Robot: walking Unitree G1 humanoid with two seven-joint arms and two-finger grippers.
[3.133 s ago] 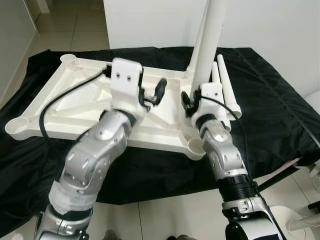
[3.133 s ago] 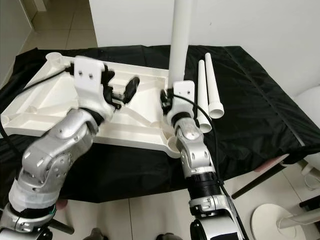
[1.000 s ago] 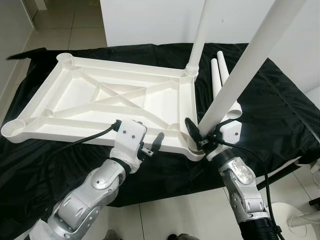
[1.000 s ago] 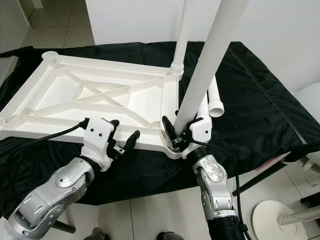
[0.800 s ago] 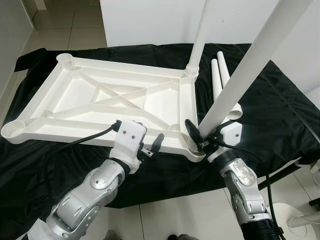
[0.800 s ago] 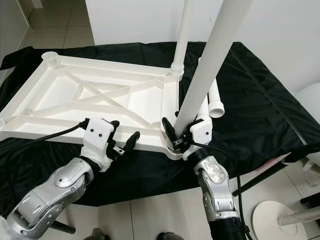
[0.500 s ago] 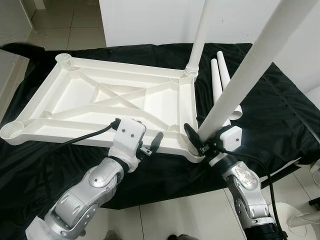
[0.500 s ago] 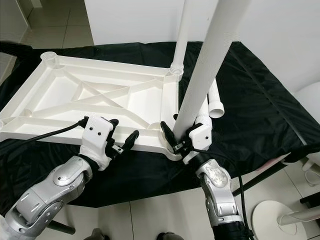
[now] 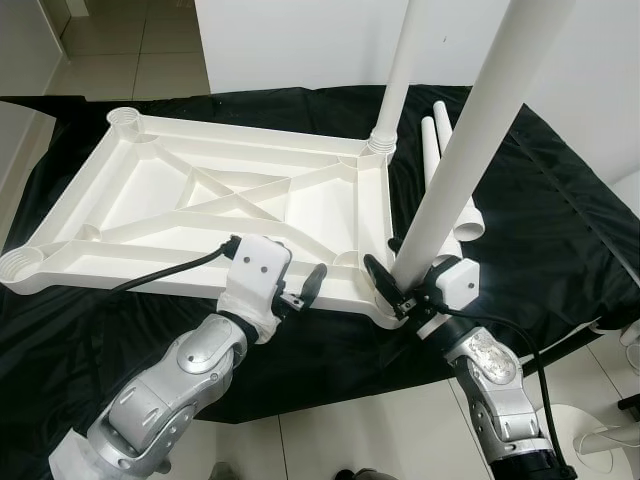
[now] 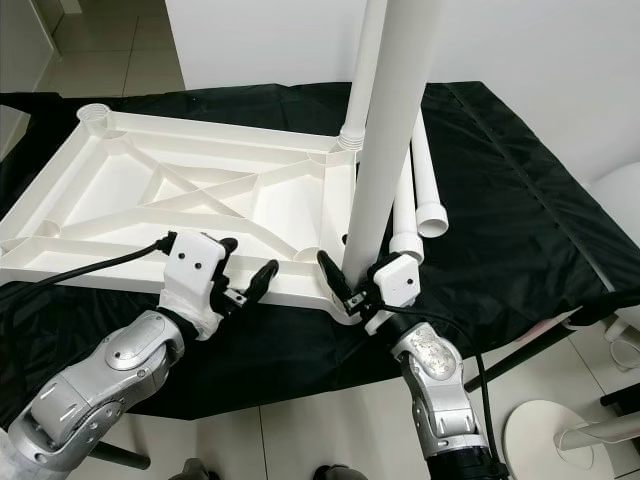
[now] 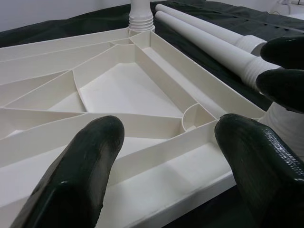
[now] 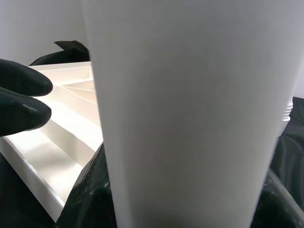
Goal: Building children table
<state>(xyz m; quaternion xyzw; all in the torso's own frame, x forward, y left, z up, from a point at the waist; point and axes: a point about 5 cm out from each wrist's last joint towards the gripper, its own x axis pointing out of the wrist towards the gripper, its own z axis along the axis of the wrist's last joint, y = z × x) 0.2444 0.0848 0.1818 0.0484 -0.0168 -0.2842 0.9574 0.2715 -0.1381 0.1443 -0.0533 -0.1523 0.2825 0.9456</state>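
Observation:
The white tabletop lies upside down on a black cloth. One white leg stands screwed into its far right corner socket. My right gripper is shut on a second white leg, gripped low near its threaded end. That leg stands almost upright over the near right corner socket and looms large in the right wrist view. My left gripper is open at the tabletop's near edge, left of that socket, its fingers spread over the rim with nothing between them.
Two loose white legs lie side by side on the black cloth right of the tabletop. A white wall stands behind. Tiled floor shows at the front, with a round white stand base at the lower right.
The held leg has swung from a lean to the right to nearly upright, its foot staying at the near right socket. My left gripper has moved down.

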